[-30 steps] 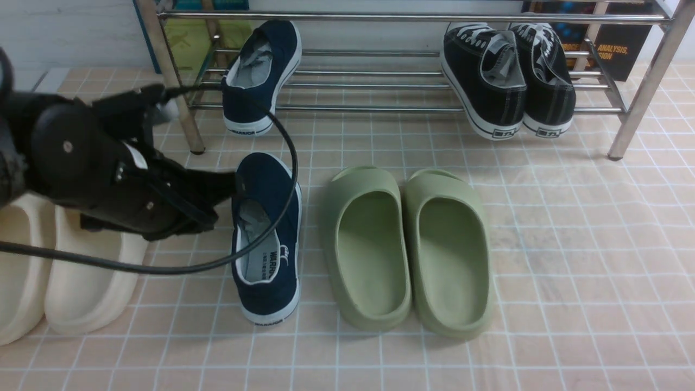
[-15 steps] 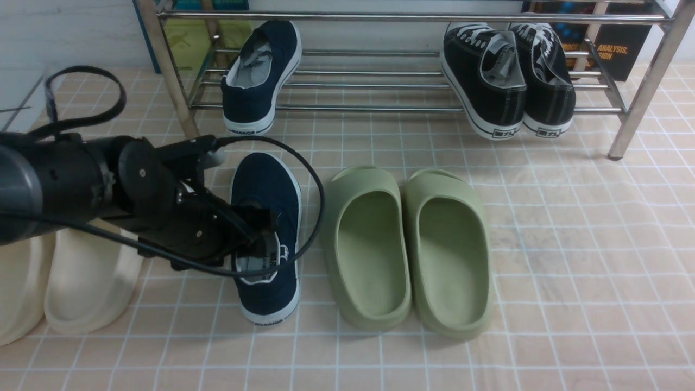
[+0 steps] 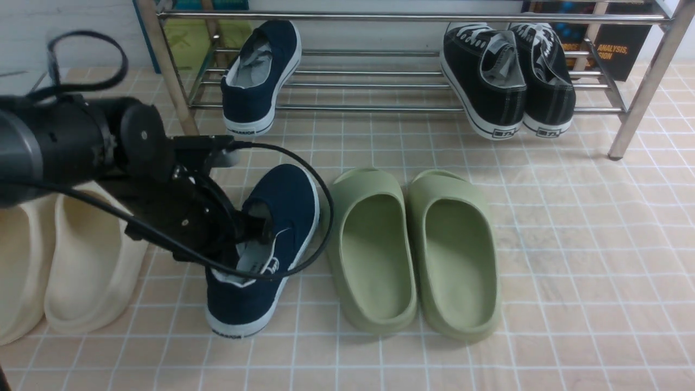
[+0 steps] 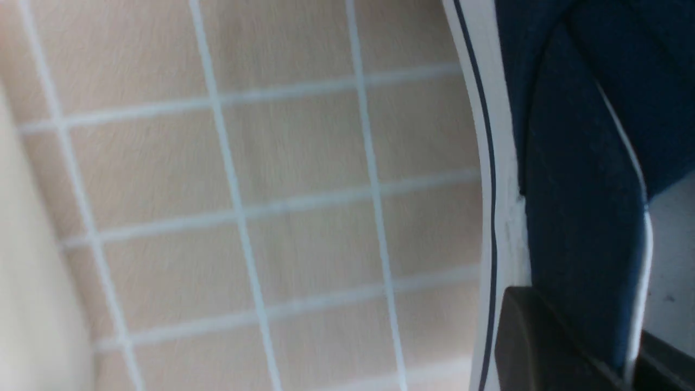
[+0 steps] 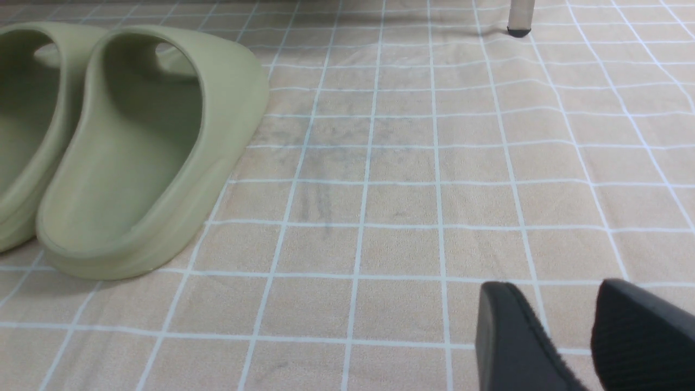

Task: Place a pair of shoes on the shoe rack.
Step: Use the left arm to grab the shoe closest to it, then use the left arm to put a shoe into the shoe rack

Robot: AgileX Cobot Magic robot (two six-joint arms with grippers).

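Observation:
One navy shoe point(image 3: 260, 76) leans toe-up on the lower bars of the chrome shoe rack point(image 3: 380, 107), at its left end. The other navy shoe point(image 3: 285, 203) is on the tiled floor in front, turned with its heel toward the near left. My left gripper point(image 3: 254, 229) is shut on this shoe's left side wall by the collar, one finger inside over the grey insole. The left wrist view shows the blue wall point(image 4: 581, 217) pinched by the left gripper point(image 4: 592, 339). My right gripper point(image 5: 564, 315) hovers open over bare floor, holding nothing.
Olive-green slides point(image 3: 412, 250) lie just right of the held shoe. Cream slides point(image 3: 70, 260) lie at its left, under my left arm. Black lace-up sneakers point(image 3: 505, 76) fill the rack's right end. The arm's cable point(image 3: 320, 217) loops around the shoe. A rack leg point(image 3: 646, 87) stands at the right.
My left gripper dropped into the floor shoe's opening and shut on its side wall. The shoe has since turned, heel swinging left and toe right, and looks tilted.

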